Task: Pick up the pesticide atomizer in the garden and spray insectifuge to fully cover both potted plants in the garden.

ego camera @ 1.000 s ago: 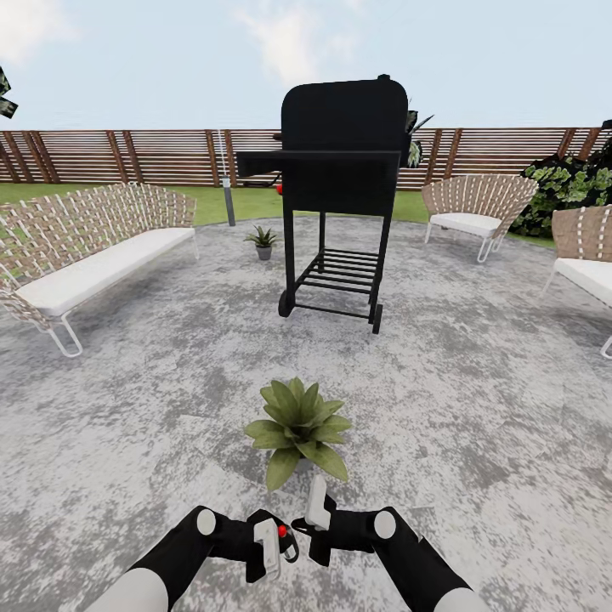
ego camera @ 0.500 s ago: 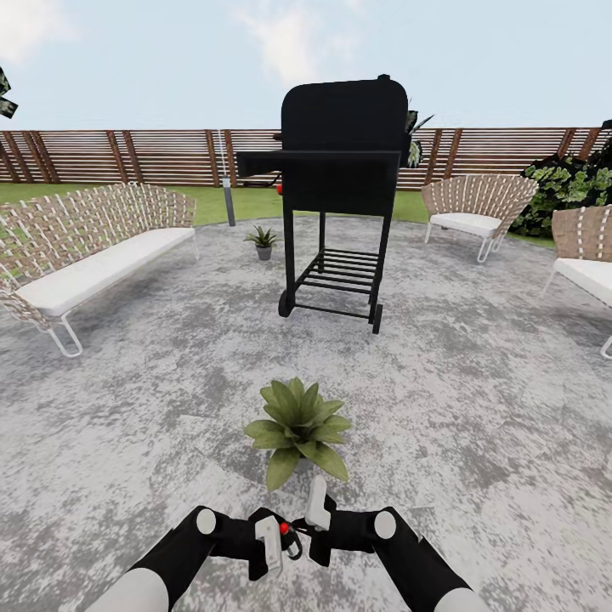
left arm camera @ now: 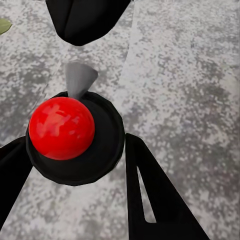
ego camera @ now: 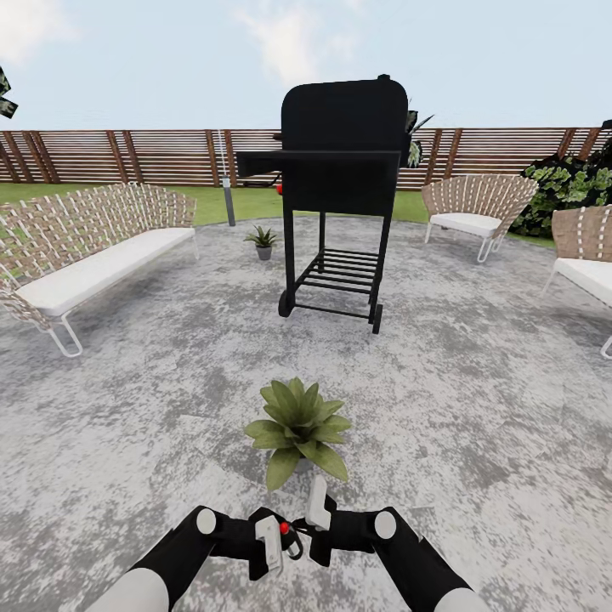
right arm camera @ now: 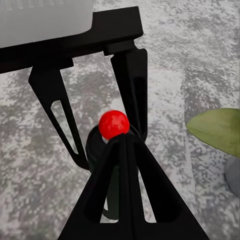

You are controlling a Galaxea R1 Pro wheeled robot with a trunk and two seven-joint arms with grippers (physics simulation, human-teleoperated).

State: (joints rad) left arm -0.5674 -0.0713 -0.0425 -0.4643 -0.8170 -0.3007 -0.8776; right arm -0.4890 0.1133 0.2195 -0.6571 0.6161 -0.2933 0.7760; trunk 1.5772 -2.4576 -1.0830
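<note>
The pesticide atomizer [ego camera: 286, 533], a small dark bottle with a red top [left arm camera: 61, 128] and a grey nozzle [left arm camera: 79, 76], sits between the fingers of my left gripper [ego camera: 274, 546], which is shut on it low in the head view. My right gripper [ego camera: 315, 515] is shut, and its joined tips [right arm camera: 123, 142] are near the red top [right arm camera: 113, 124]. One potted plant [ego camera: 297, 427] stands on the grey paving just beyond both grippers; a leaf [right arm camera: 216, 130] of it shows in the right wrist view. The second potted plant [ego camera: 262, 239] stands farther off, left of the grill.
A black wheeled grill [ego camera: 342, 195] stands ahead in the middle of the paved patch. A woven sofa [ego camera: 89, 251] is at the left, woven chairs [ego camera: 476, 208] at the right. The slat fence [ego camera: 127, 155] and lawn lie behind, with a grey lamp post [ego camera: 226, 183].
My left gripper has shifted the atomizer slightly toward the right gripper, so the red top now sits closer to the right fingertips. Nothing else moved.
</note>
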